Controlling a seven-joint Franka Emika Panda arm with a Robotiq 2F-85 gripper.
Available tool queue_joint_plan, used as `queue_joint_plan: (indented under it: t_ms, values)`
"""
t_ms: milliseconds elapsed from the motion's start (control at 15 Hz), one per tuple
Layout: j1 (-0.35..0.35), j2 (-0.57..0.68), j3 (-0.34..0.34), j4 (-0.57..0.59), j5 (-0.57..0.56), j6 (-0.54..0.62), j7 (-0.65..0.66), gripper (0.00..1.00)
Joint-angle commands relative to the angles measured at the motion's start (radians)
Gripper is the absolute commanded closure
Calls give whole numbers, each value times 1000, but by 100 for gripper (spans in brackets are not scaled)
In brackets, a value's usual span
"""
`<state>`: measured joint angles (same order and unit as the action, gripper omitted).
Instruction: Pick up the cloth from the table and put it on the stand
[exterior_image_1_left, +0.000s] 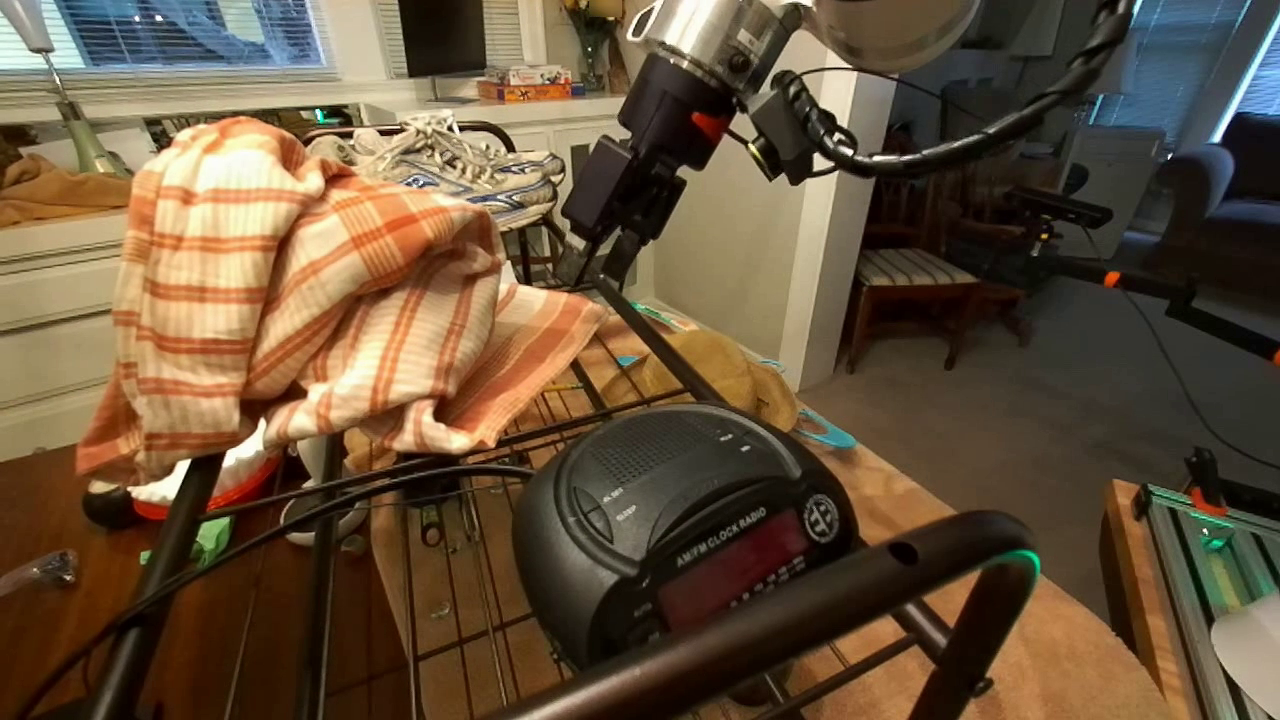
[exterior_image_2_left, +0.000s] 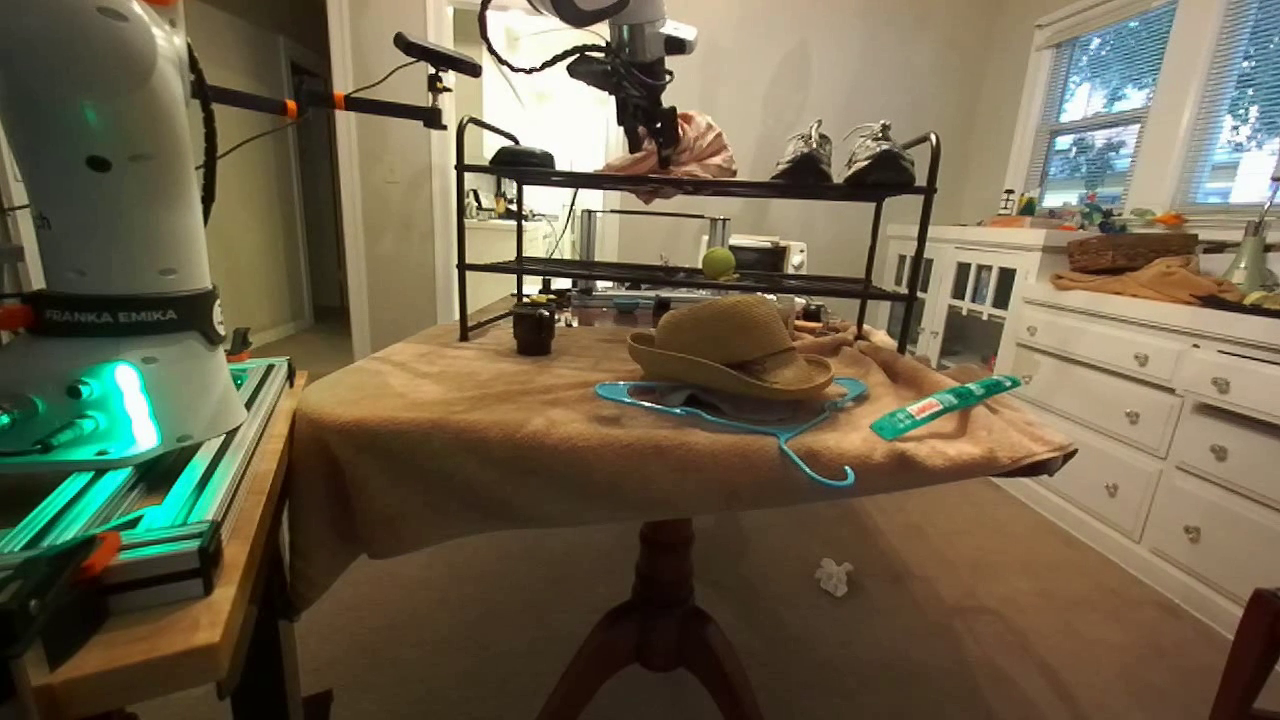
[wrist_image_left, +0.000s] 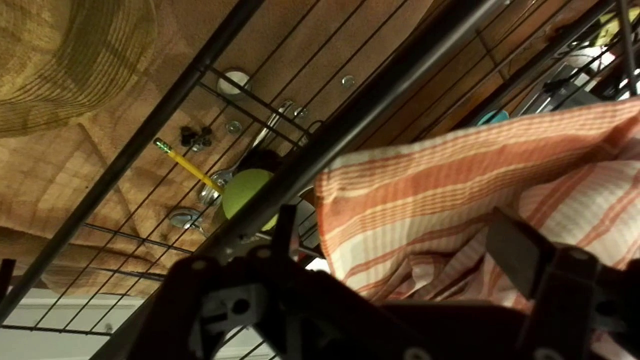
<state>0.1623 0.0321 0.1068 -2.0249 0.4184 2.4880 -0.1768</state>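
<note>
The orange and cream plaid cloth (exterior_image_1_left: 370, 300) lies bunched on the top shelf of the black wire stand (exterior_image_2_left: 740, 187), with part hanging below the shelf. The cloth also shows in an exterior view (exterior_image_2_left: 705, 148) and in the wrist view (wrist_image_left: 425, 200). My gripper (exterior_image_1_left: 595, 268) is just beside the cloth, low over the stand's top bar. In the wrist view its fingers (wrist_image_left: 395, 225) stand wide apart, with loose cloth beyond and between them. The gripper is open and holds nothing. The table (exterior_image_1_left: 60, 630) under the stand is brown wood, largely under a tan cover (exterior_image_2_left: 430, 410).
A black clock radio (exterior_image_1_left: 680, 500) and grey-white sneakers (exterior_image_2_left: 875, 160) stand on the top shelf, either side of the cloth. A green ball (exterior_image_2_left: 718, 263) is on the lower shelf. A straw hat (exterior_image_2_left: 730, 345), blue hanger (exterior_image_2_left: 700, 412) and green packet (exterior_image_2_left: 945, 405) lie on the table.
</note>
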Motion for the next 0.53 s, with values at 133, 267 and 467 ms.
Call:
queue_joint_plan:
  t_ms: [133,267,467]
  values:
    - [-15,19,19,-28,34,79,-98,19]
    - [-17,29,23,-31,50,106,-124,21]
    - [-19,39,31,-36,92,136,-171,27]
